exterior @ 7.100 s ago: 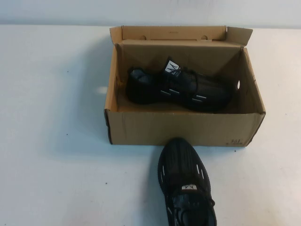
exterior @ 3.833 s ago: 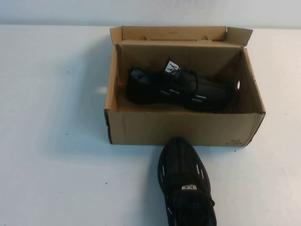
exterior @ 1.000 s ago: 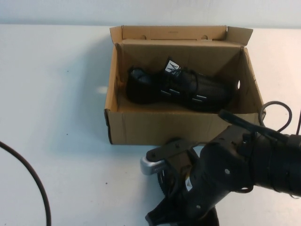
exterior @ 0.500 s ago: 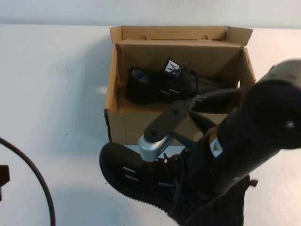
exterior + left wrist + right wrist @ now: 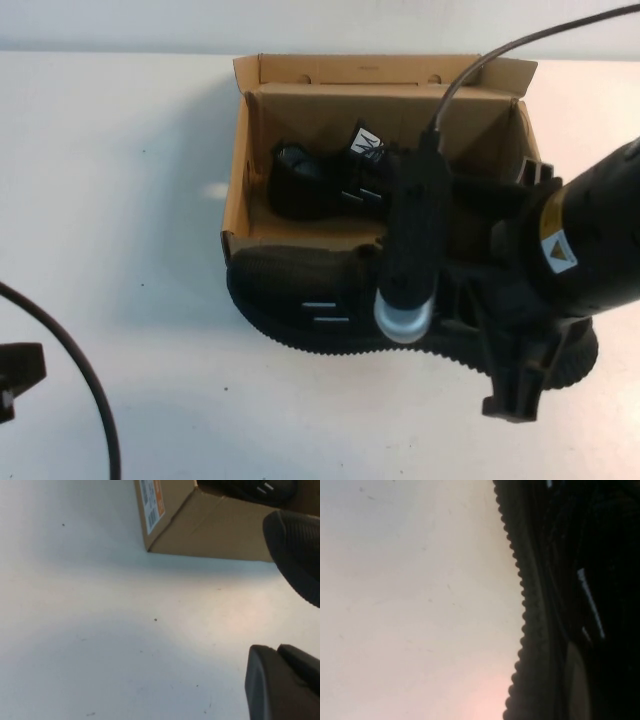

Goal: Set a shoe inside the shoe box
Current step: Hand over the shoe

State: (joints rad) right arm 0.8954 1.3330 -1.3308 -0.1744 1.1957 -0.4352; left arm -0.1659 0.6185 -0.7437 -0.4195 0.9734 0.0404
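My right gripper (image 5: 478, 305) is shut on a black ribbed shoe (image 5: 300, 290) with silver dashes. It holds the shoe sideways, off the table, against the front wall of the brown cardboard shoe box (image 5: 240, 150). The arm hides the shoe's middle. In the right wrist view the shoe's sole edge (image 5: 530, 605) runs down the middle of the frame. A second identical shoe (image 5: 310, 180) lies inside the box. My left gripper (image 5: 15, 378) is shut and empty, high over the table at the near left. Its view shows its fingers (image 5: 270, 680), the box corner (image 5: 210, 530) and the held shoe's toe (image 5: 297, 550).
The box's lid flap (image 5: 370, 68) stands open at the back. A black cable (image 5: 85, 385) curves across the white table (image 5: 120, 200) at the near left. The right arm's cable (image 5: 480, 65) arcs over the box.
My right gripper has picked the shoe up from the table in front of the box, turned it sideways and carried it to the box's front wall. The left gripper has edged into view.
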